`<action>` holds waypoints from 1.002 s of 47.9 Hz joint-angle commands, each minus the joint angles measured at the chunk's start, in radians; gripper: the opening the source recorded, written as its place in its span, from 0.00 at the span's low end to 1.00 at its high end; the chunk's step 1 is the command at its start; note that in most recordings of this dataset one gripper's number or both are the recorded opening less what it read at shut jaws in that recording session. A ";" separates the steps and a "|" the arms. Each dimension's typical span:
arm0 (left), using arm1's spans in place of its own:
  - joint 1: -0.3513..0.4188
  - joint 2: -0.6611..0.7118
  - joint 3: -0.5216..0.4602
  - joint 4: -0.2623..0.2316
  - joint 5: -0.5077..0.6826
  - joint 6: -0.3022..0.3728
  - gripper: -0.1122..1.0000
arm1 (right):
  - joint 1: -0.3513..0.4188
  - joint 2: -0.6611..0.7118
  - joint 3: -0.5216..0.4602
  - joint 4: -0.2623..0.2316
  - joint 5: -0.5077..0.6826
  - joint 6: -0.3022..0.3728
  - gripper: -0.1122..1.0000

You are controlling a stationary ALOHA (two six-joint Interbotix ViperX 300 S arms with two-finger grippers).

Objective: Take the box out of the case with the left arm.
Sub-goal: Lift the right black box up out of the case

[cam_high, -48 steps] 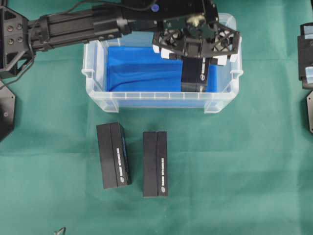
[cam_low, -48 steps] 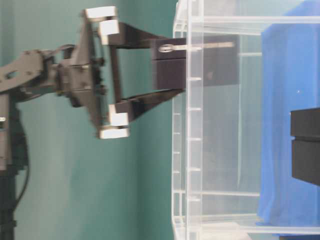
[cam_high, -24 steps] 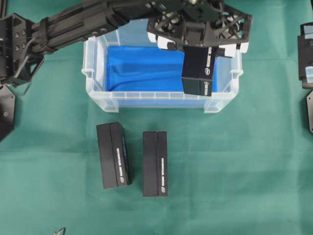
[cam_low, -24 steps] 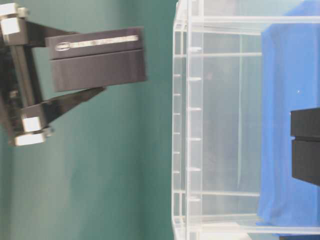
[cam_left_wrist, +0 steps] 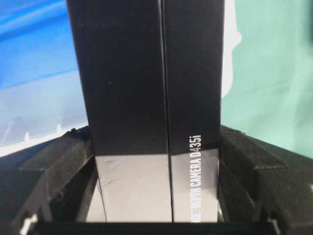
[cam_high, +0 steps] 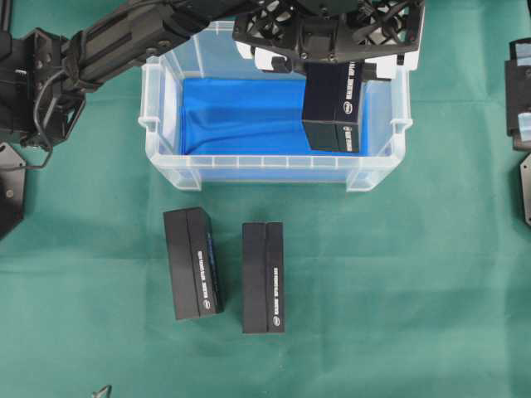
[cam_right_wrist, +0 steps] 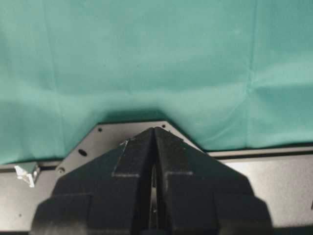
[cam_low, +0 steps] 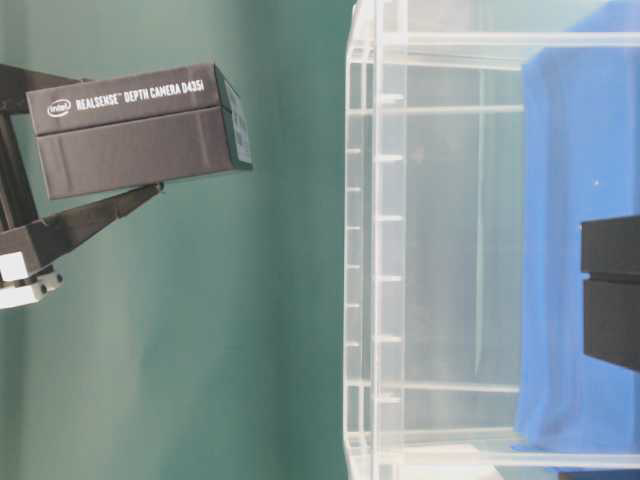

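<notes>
Green cloth covers the table [cam_high: 398, 282] from edge to edge, and on it sits the case [cam_high: 158, 157] — a clear plastic tub with a blue lining [cam_high: 241, 116] on its floor. The left arm [cam_high: 124, 37] reaches in from the left of the overhead view and across the top of the case, and its gripper [cam_high: 333, 79] is clamped on a black box [cam_high: 334, 108], one finger pressed against each long side. In the wrist view the box [cam_left_wrist: 146, 98] stands straight out between the two fingers [cam_left_wrist: 58, 166], filling the gap, with white lettering reading "DEPTH CAMERA D435i" along one face. From the table-level view the box [cam_low: 135, 125] hangs well clear of the case's rim [cam_low: 365, 240], with open green background between the two, its free end pointing towards the case. Seen from overhead it hovers over the right part of the case, above the lining.

Two more black boxes lie on the cloth in front of the case, side by side but apart — one to the left [cam_high: 192, 263], one to the right [cam_high: 264, 276].

The right gripper [cam_right_wrist: 154, 142] sits at the far right edge of the table, its fingers pressed together with nothing between them.
</notes>
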 commanded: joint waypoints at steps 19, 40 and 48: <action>-0.002 -0.029 -0.014 0.012 -0.005 -0.005 0.66 | -0.002 -0.002 -0.011 0.000 -0.003 0.003 0.10; -0.002 -0.031 -0.011 0.012 -0.011 -0.009 0.66 | 0.000 -0.002 -0.011 0.000 -0.005 0.002 0.10; -0.002 -0.031 -0.011 0.014 -0.011 -0.008 0.66 | 0.000 -0.002 -0.009 0.000 -0.005 0.002 0.10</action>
